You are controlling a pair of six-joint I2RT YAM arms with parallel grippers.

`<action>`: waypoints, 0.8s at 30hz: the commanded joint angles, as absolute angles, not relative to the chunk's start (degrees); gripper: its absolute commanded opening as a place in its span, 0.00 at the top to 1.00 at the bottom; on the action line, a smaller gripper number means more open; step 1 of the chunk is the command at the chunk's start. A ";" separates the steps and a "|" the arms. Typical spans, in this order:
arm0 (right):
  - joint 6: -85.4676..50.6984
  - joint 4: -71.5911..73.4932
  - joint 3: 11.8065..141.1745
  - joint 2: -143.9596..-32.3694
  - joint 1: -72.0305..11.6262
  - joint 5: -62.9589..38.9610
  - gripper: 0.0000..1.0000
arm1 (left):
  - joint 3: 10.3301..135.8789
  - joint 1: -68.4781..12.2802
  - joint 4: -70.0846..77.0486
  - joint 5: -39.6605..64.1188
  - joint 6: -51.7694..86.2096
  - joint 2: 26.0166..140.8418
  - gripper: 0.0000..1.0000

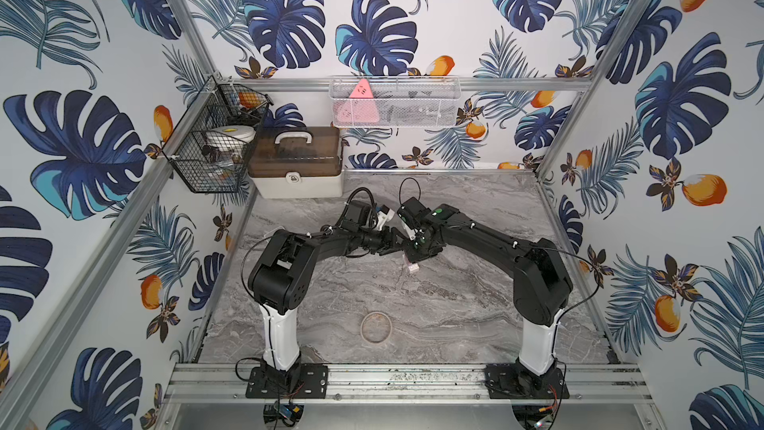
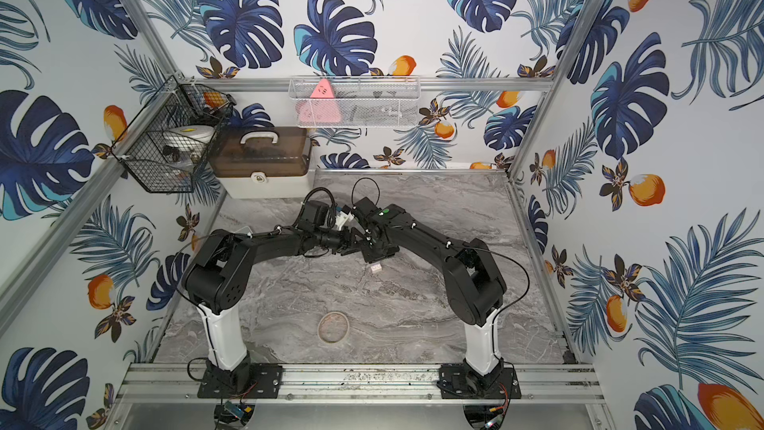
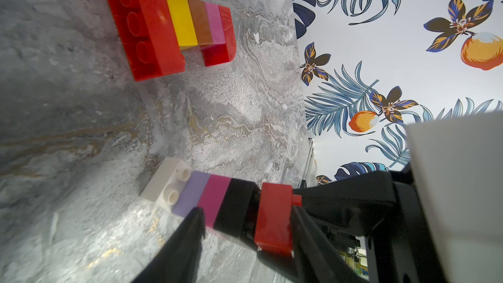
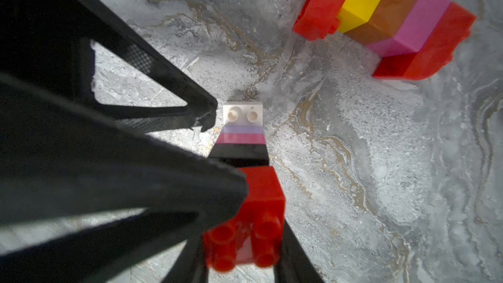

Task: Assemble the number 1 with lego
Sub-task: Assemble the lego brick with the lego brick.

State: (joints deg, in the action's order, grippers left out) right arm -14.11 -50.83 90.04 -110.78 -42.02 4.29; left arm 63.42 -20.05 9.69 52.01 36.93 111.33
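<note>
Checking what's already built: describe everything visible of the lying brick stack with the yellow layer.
The lying stack is five glossy plastic bricks pressed together: a wide red base brick, then narrower yellow, orange-brown and pink ones, then a red end brick overhanging one side with a rounded corner. It lies on its side on the grey marbled tabletop; only the table touches it.

No legible text — marks on pink triangle (image 1: pixel 361 92) too small to read.

Lab test cell, aluminium frame (image 1: pixel 413 382), wallpapered walls (image 1: pixel 454 6)
</note>
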 commanded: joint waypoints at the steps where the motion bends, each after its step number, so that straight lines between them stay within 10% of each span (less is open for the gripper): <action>1: -13.80 -52.02 90.85 -111.30 -42.66 6.66 0.69 | 63.35 -20.26 7.56 51.81 36.20 111.62 0.47; 24: -17.54 -56.01 93.63 -113.84 -44.63 11.20 0.70 | 65.36 -20.12 -5.97 49.23 29.51 110.39 0.66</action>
State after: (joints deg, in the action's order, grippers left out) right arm -15.88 -54.94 93.47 -113.14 -44.66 9.52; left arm 65.65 -20.05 1.69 52.42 31.51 110.13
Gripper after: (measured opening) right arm 0.355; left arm 0.341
